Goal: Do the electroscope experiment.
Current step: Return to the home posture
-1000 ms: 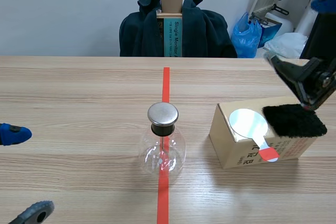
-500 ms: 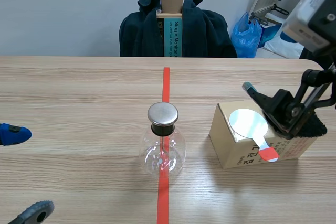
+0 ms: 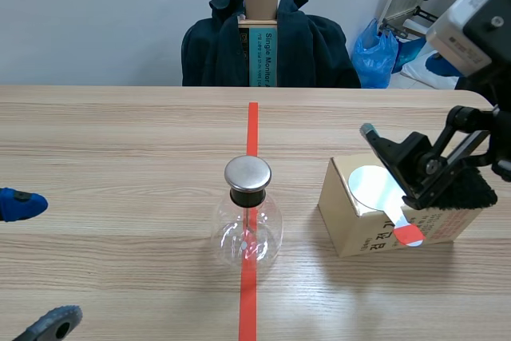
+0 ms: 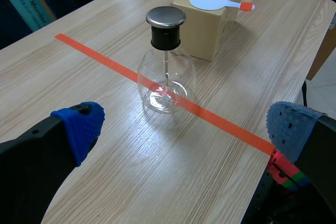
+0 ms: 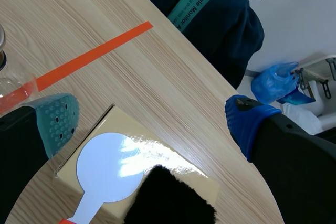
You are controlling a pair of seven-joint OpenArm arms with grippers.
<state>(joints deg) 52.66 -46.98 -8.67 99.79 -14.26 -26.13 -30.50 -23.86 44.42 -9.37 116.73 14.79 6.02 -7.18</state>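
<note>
The electroscope [image 3: 248,213], a clear glass flask with a metal cap, stands on the red tape line at the table's middle; it also shows ahead of my left gripper [image 4: 166,72]. To its right, a cardboard box [image 3: 351,225] carries a white disc paddle [image 3: 377,188] with a red handle and a black fur pad [image 3: 473,189]. My right gripper [image 3: 405,97] hangs open just above the box, with the paddle [image 5: 110,166] and fur [image 5: 170,198] below its fingers. My left gripper [image 3: 36,265] stays open at the near left, apart from the flask.
A chair draped with a dark jacket [image 3: 267,41] holds upright boxes behind the table. A blue plastic bag [image 3: 383,49] lies at the back right. The table's right edge runs just to the right of the cardboard box [image 4: 205,35].
My right arm has swung left and down, from above the fur pad to over the white disc. The flask, the box and my left arm have not moved.
</note>
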